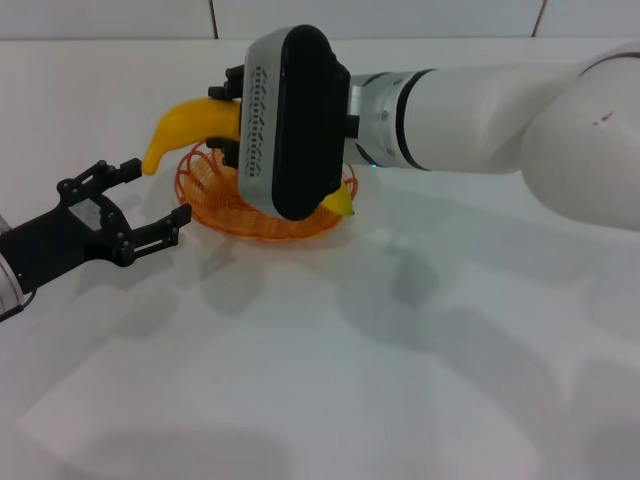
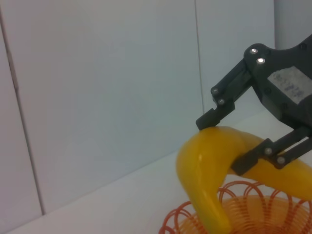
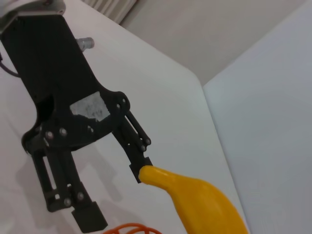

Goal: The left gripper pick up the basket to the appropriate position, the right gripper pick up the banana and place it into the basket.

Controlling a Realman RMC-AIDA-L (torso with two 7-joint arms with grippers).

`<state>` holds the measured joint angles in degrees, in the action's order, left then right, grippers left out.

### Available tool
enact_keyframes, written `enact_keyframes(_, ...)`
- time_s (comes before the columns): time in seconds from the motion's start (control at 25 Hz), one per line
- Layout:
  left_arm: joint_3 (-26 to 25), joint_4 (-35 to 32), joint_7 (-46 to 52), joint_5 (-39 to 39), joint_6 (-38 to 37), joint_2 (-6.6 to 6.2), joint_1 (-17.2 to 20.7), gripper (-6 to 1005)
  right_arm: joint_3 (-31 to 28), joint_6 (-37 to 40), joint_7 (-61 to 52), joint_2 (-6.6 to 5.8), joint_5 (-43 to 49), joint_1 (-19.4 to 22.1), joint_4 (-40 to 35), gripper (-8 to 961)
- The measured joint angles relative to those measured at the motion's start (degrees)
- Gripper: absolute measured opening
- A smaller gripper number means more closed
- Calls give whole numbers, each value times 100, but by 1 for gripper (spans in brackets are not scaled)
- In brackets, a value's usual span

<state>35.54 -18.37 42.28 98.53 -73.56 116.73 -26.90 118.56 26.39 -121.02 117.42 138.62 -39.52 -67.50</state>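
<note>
Over the basket [image 1: 262,205] on the white counter [image 1: 400,350], the right pincer [image 2: 248,139] is clamped across the banana [image 1: 190,127], fingers pressing both sides, one end lifted beyond the rim. Just beside the basket, the left pincer [image 1: 135,205] rests with fingers spread wide, holding nothing.
</note>
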Motion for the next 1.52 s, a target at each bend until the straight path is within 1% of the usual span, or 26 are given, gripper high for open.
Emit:
enact_keyframes(0.44,-4,0,-10,0,0,-1,0,891,95,-194,26,0,8,13,-1,541)
enact_keyframes(0.6,-7,0,-10,0,2,-1,15,891,88,-228,30,-1,8,107,-139,604)
enact_keyframes(0.68,-11,0,-9,0,14,-1,29,891,31,-229,27,-14,9,258,-360,620)
enact_keyframes(0.84,-17,0,-9,0,23,-2,44,891,-223,-155,61,-43,23,791,-1022,622)
enact_keyframes(0.96,-20,0,-9,0,24,-2,51,891,-537,60,67,-52,22,1176,-1409,621)
enact_keyframes(1.08,-19,0,-9,0,23,-2,54,891,-837,315,69,-54,-61,1416,-1615,621)
enact_keyframes(1.24,-31,0,-9,0,22,-1,67,891,-1106,767,324,-67,-498,1623,-1710,619)
enact_keyframes(1.4,-31,0,-9,0,25,-1,74,891,-1515,1327,1162,-72,-1473,1817,-1714,618)
enact_keyframes(1.52,-30,0,-9,0,26,-1,80,891,-1976,1939,1818,-71,-2366,1870,-1641,618)
